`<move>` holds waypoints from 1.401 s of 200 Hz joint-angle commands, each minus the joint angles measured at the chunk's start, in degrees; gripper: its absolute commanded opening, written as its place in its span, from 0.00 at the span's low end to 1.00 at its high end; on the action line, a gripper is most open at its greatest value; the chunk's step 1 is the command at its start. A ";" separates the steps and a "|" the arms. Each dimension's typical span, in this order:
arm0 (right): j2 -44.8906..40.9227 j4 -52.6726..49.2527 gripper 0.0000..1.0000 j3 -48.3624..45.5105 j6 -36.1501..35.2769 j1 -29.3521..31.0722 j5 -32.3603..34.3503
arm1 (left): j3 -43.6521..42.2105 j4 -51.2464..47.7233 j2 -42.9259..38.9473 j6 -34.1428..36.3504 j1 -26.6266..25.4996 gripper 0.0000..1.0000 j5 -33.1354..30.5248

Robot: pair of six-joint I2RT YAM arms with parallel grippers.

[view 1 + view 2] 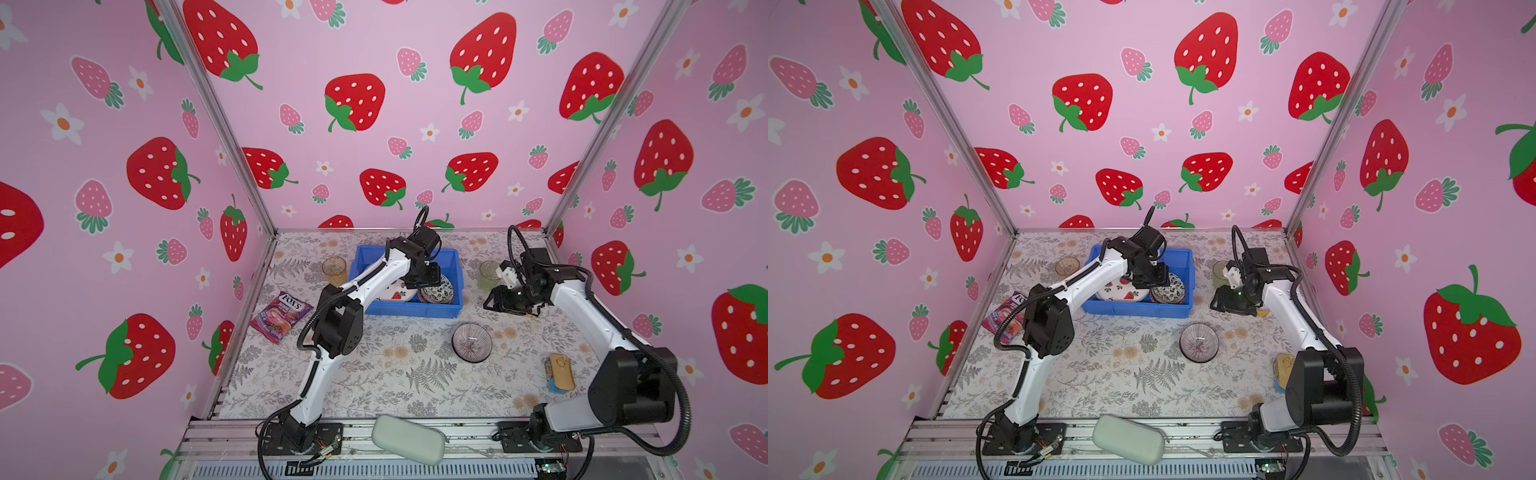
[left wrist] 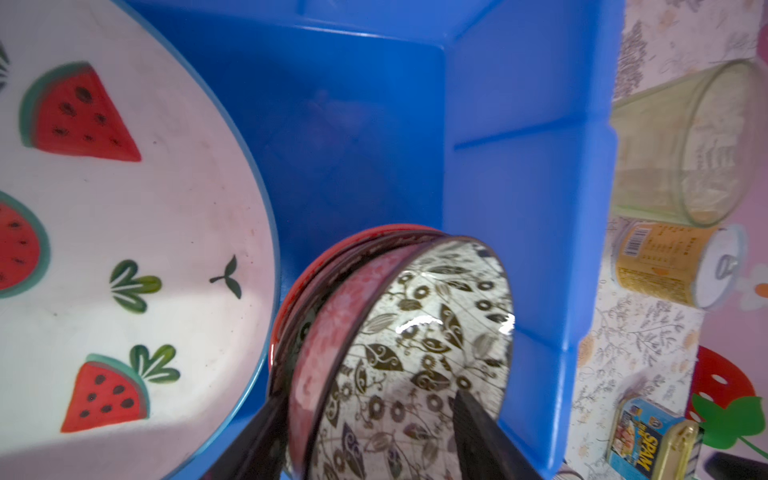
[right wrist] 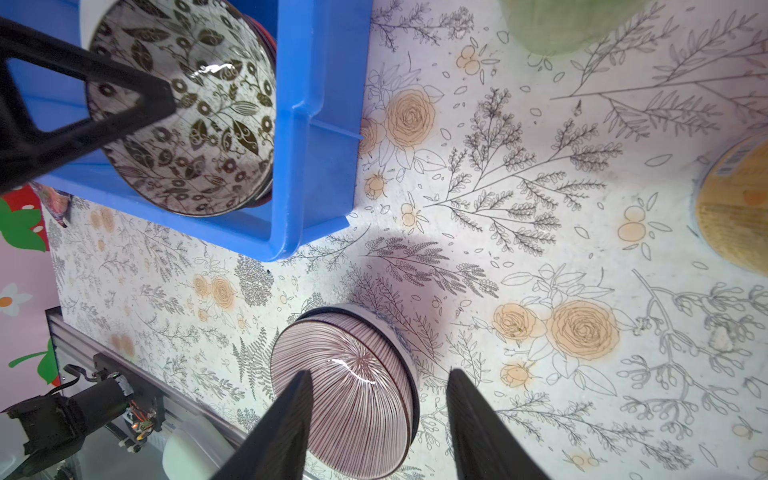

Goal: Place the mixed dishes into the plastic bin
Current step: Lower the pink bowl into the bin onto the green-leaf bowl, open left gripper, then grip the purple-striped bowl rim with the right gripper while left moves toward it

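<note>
Black-white bowl (image 2: 415, 332) between parted left jaws

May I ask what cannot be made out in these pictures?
Bowls beneath the black-white bowl: left wrist view shows only rims; number unclear.
Watermelon plate: in both top views the left arm covers part.
Green tumbler: in both top views the right arm hides one side.
</note>
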 commanded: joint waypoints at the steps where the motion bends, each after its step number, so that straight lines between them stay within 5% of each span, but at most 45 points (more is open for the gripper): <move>1: -2.06 -1.37 0.55 -1.75 -1.11 -0.37 1.40 | 1.43 -0.08 -3.67 0.09 -0.10 0.70 0.89; 280: -4.22 1.34 0.53 -11.11 2.62 2.05 4.44 | -9.68 11.12 -2.97 -1.48 0.16 0.72 8.81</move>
